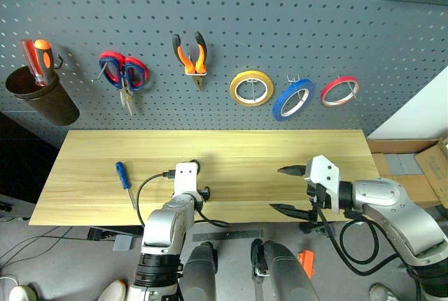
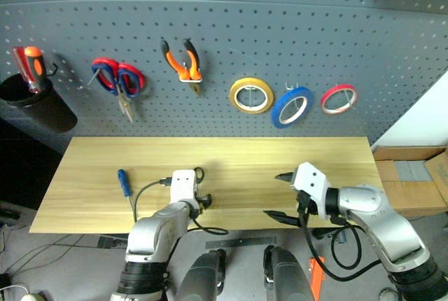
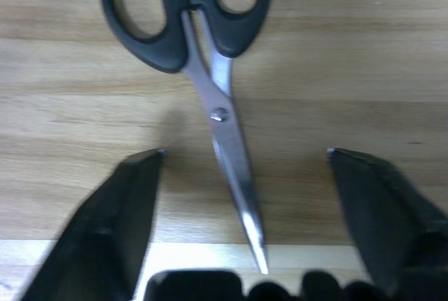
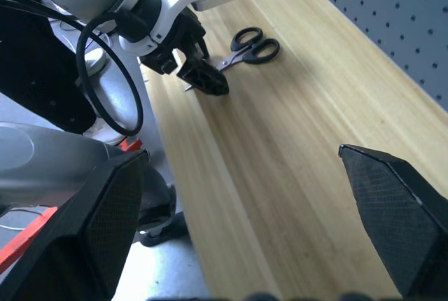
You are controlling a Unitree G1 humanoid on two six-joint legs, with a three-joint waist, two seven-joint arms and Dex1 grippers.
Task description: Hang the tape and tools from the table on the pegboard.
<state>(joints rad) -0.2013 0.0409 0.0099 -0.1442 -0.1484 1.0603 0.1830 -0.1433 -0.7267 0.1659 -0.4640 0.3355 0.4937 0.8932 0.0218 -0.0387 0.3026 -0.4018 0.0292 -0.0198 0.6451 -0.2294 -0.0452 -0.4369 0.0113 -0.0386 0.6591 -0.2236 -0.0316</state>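
Note:
Small black-handled scissors (image 3: 210, 70) lie flat on the light-wood table (image 1: 245, 154) near its front edge. My left gripper (image 3: 245, 152) is open, its two fingers standing either side of the blades without touching them; the same scissors (image 4: 250, 43) and the left gripper (image 4: 201, 75) appear in the right wrist view. A blue-handled screwdriver (image 1: 124, 176) lies on the table to the left. The blue tape (image 1: 292, 99) and orange-and-black pliers (image 1: 190, 53) hang on the pegboard (image 1: 280, 21). My right gripper (image 1: 278, 189) hovers open and empty over the table's right part.
On the pegboard also hang red-and-blue scissors (image 1: 124, 73), a yellow tape roll (image 1: 251, 88), a red tape roll (image 1: 340, 91) and a brown cup (image 1: 43, 94) holding red and orange screwdrivers. Cardboard boxes (image 1: 420, 168) sit right of the table.

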